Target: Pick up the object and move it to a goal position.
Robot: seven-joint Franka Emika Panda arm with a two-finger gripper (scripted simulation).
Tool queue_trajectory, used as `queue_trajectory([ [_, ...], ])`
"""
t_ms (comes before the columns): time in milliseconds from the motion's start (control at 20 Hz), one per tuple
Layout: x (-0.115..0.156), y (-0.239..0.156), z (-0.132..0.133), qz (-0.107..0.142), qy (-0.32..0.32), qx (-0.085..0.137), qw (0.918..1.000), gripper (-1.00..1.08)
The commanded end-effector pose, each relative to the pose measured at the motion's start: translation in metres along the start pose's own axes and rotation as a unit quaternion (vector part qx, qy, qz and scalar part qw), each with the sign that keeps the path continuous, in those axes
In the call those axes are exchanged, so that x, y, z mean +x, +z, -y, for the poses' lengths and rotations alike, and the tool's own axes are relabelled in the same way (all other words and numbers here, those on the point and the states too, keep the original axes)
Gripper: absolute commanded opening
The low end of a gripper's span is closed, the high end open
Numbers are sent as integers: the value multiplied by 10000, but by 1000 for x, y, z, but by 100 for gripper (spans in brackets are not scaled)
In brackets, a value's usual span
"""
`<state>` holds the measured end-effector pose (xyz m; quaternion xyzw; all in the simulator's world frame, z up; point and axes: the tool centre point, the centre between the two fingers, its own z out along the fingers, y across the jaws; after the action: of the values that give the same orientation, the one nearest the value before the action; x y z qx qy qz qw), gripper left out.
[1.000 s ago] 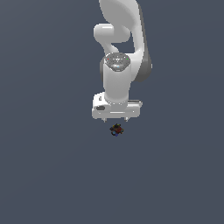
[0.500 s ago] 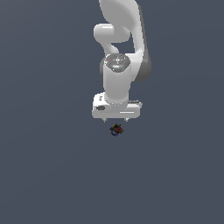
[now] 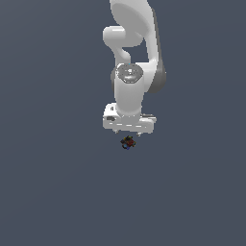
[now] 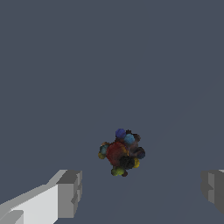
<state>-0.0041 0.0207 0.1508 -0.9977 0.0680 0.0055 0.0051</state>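
White arm (image 3: 132, 72) filled the upper middle of the exterior view, reaching down from the top edge to a wide block at its lower end, just above the frame's centre. The claw (image 3: 129, 132) hung under that block, its fingers hard to make out from this side. Just below it, a little right of centre, sat the object (image 3: 127, 142), a tiny dark lump with red and blue specks, on the plain grey-blue counter (image 3: 53, 182).

In the wrist view the object (image 4: 121, 152) lay slightly below the middle of the frame. The claw (image 4: 142, 192) was spread wide, one finger (image 4: 69, 193) at lower left, the other at the lower right edge, neither touching the lump.
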Motion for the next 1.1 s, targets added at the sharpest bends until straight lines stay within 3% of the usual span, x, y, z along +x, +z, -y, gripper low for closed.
queue_trajectory([
  [0,-2,5,1,1,285,5,9996,100],
  [500,-10,29,4,-3,1641,16,9864,100],
  [750,-14,41,5,-11,2317,12,9728,100],
  [1050,-20,54,5,-29,3107,2,9505,100],
])
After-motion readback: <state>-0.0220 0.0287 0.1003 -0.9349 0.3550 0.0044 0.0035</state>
